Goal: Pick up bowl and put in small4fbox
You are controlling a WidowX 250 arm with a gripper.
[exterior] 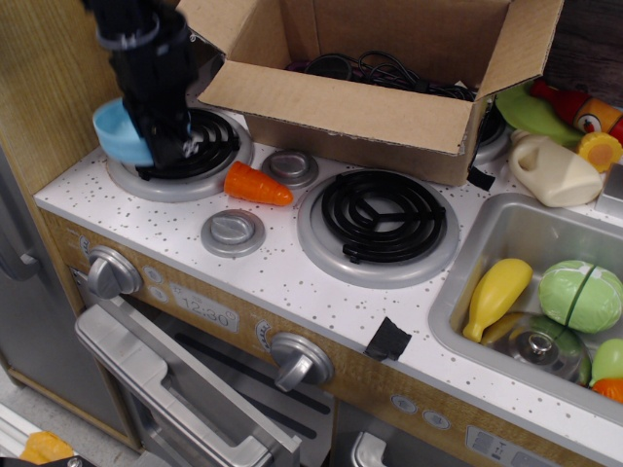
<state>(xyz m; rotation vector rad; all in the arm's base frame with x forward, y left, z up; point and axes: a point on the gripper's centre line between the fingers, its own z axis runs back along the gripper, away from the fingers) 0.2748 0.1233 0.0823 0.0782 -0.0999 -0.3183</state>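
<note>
A: Where do you stand with the bowl (116,133)?

B: You have it. Your gripper (167,146) is clamped on the bowl's rim, and the bowl hangs tilted at the left side of the gripper, seemingly clear of the rear left burner (200,144). I judge the pick-up as done or very nearly so.

A: And the small4fbox (380,83)?

B: It sits at the back of the tabletop (282,277), to the right of your gripper, with its flaps open. The near flap folds toward you and one corner of the box reaches close to the burner you are over. Inside you can see only a tangle of black cables (384,70); the bowl is not in it yet.

A: So what remains?

B: All of the placing. You need more height to clear the near flap, then a carry to the right over the opening, then a release. The bowl is held at one edge and leans, so I would expect it to swing a little as you travel.

A: Anything in the way?

B: The orange carrot (256,185) lies just beside the burner, below your path, and should not matter if you rise first.
</note>
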